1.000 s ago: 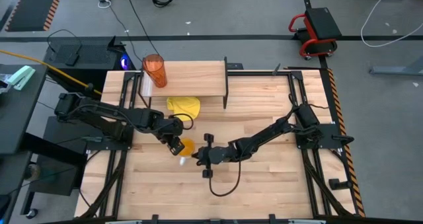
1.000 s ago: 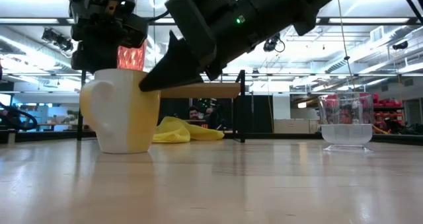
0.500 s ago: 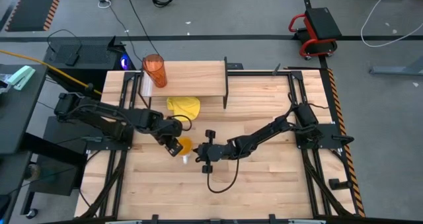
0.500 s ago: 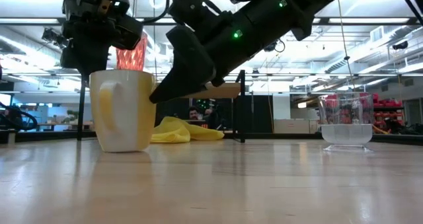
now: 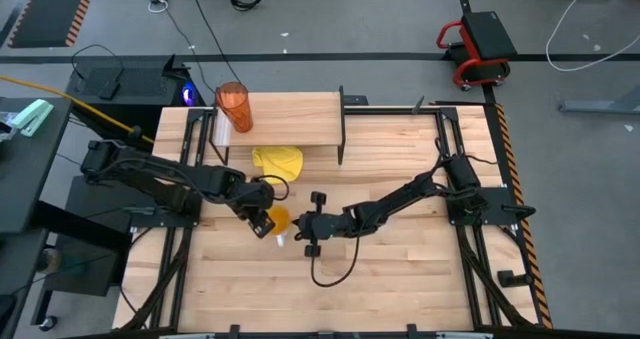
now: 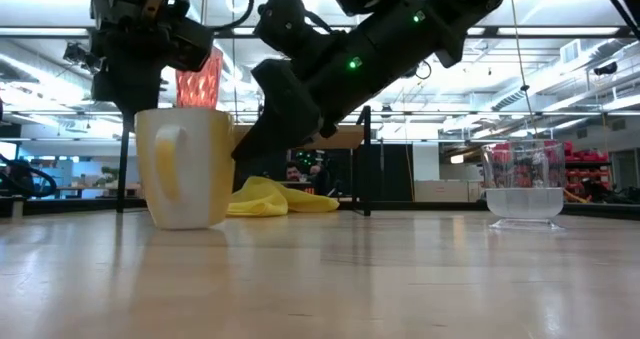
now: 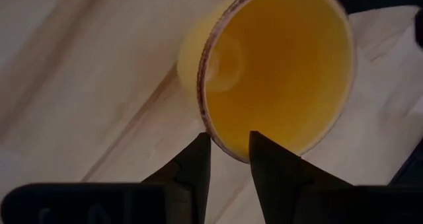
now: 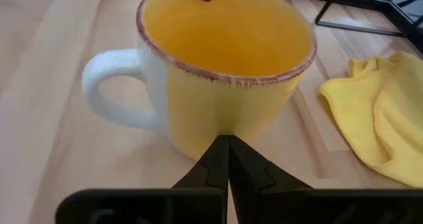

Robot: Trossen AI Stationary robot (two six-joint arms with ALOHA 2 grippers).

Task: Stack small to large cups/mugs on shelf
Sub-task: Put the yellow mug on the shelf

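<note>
The mug (image 6: 186, 168) stood upright on the bench (image 5: 400, 289), mouth up, left of centre in the high view and at the left of the low view. Its white handle (image 8: 112, 85) stuck out sideways, showing on the left in the right wrist view and facing the camera in the low view. The inside was yellow, and nothing showed in it in either wrist view.

The tall orange-red tumbler (image 5: 234, 106) stood upright at the left end of the shelf (image 5: 300, 119), in the upper middle of the high view. The small clear cup (image 6: 524, 183) stood upright on the bench at the right of the low view, its lower half whitish. A yellow cloth (image 5: 279, 161) lay crumpled on the bench just below the shelf.

The left claw (image 7: 229, 151) reached in from the left of the high view and hung over the mug, its two fingers slightly spread on either side of the rim's near edge; whether they touched the rim could not be told. The right claw (image 8: 229, 154) stretched low across the bench from the right of the high view, sloping down toward the mug in the low view. Its fingers were pressed together with nothing between them, their tips pointing at the mug's side wall, at or just short of it.
</note>
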